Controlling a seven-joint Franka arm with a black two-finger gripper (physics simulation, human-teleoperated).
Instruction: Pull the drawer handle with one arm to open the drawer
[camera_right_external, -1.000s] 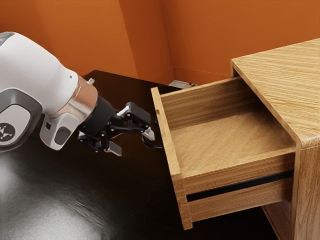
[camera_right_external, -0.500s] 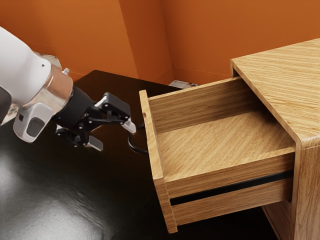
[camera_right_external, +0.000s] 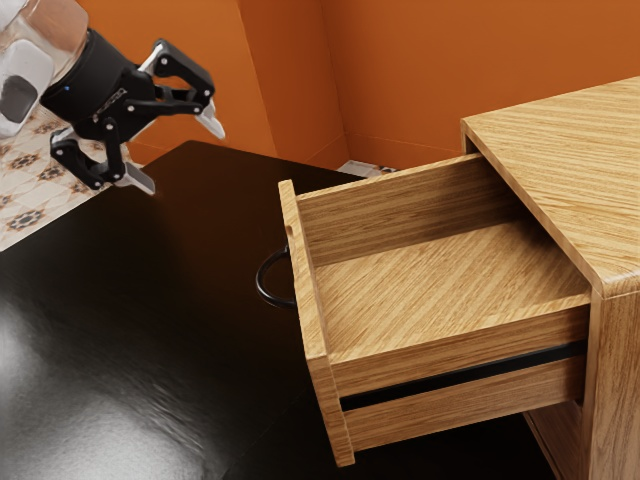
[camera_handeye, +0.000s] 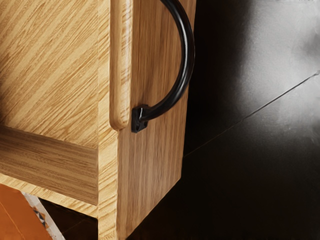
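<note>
The wooden drawer (camera_right_external: 420, 300) stands pulled far out of the wooden cabinet (camera_right_external: 580, 190), its inside empty. A black curved handle (camera_right_external: 270, 282) sticks out from the drawer front. My gripper (camera_right_external: 178, 150) is raised at the exterior view's upper left, well away from the handle, open with nothing between its fingers. From the hand's camera I see the drawer front (camera_handeye: 150, 150) and the black handle (camera_handeye: 180, 65) from above, with its mount at the front panel.
The cabinet sits on a glossy black table (camera_right_external: 150, 350). Orange walls stand behind. A patterned floor (camera_right_external: 30, 190) shows past the table's edge at the exterior view's left.
The drawer slid further out, then stopped. My gripper let go of the handle and rose up and toward the exterior view's left, away from the drawer.
</note>
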